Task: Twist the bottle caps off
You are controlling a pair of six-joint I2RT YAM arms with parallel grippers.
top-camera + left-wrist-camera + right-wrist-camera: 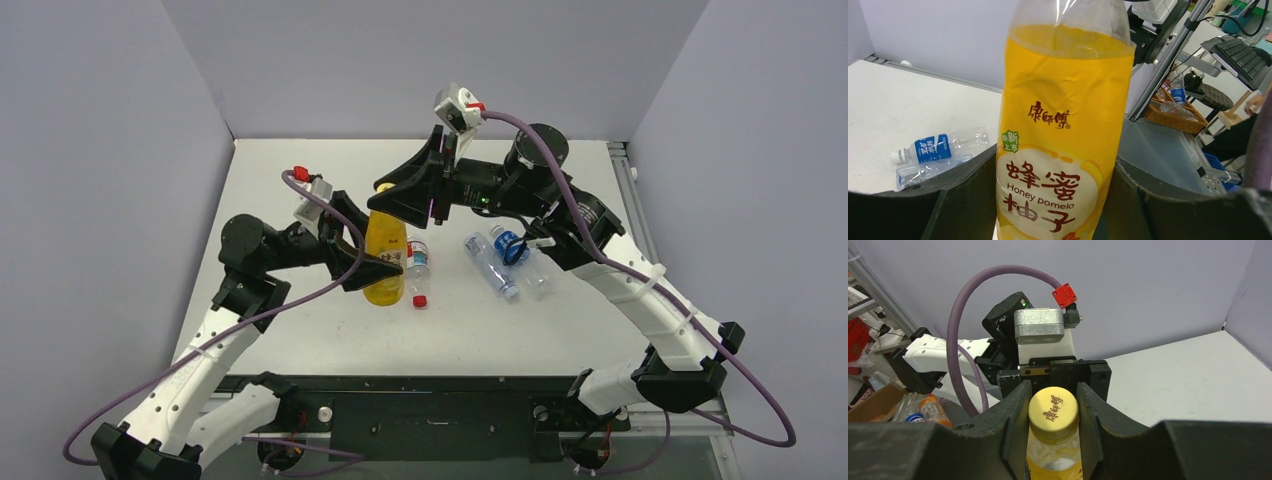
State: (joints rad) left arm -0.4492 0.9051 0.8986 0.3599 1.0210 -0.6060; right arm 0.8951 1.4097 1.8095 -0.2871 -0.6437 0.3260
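Right claw [1053, 407] pinches the yellow cap [1053, 414] snugly while my left claw [1058, 202] clamps the juice bottle [1063, 125] upright above the counter [500, 330]; if that lower hold slackens, I judge the bottle will spin with my twist

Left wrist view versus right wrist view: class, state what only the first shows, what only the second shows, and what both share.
Only the left wrist view: the printed label of the juice bottle, the left gripper clamping its body, and a blue-label bottle and a plain clear bottle lying on the table. Only the right wrist view: the yellow cap, with the right gripper closed on its sides. Both: the same upright juice bottle and the white table.
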